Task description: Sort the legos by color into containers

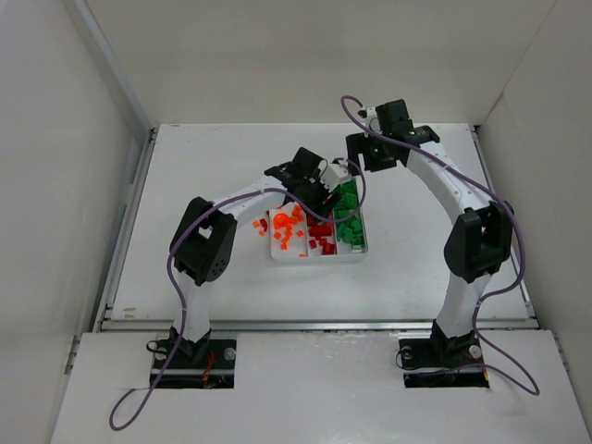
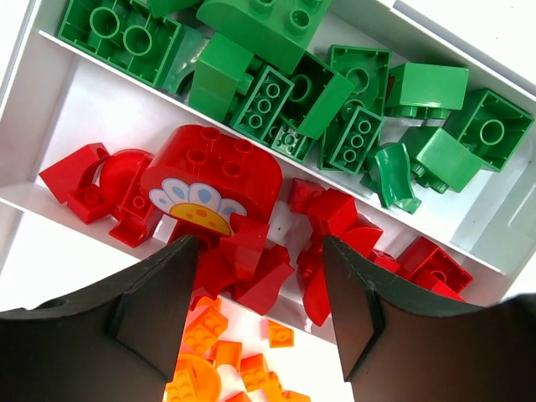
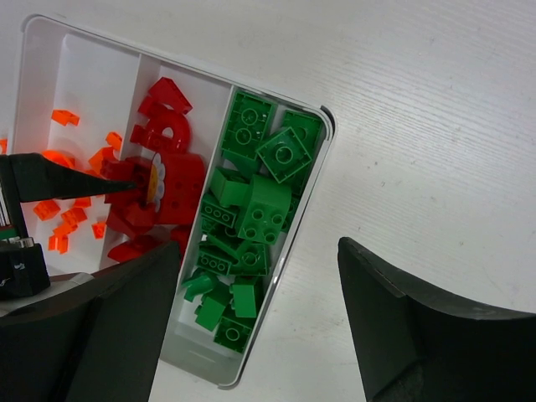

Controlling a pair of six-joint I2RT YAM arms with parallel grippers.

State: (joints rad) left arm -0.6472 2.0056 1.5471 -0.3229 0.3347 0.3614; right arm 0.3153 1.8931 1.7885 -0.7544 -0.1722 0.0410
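The white shallow three-compartment plastic tray (image 1: 315,260) looks nearly sorted: small orange bricks (image 1: 285,231) in the left compartment, red bricks (image 1: 321,233) in the middle, green bricks (image 1: 350,227) on the right. Two orange pieces and a red one seem to lie just left of the tray, unsorted. The left gripper (image 2: 260,248) hovers spread over the reds, pinching nothing. The right gripper (image 3: 255,251) hangs spread near the tray's far right. No writing shows; one rounded red brick (image 2: 209,180) bears a printed daisy.

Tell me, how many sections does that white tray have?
3: the left section holds orange legos, the middle section red legos, the right section green legos. None looks hidden.
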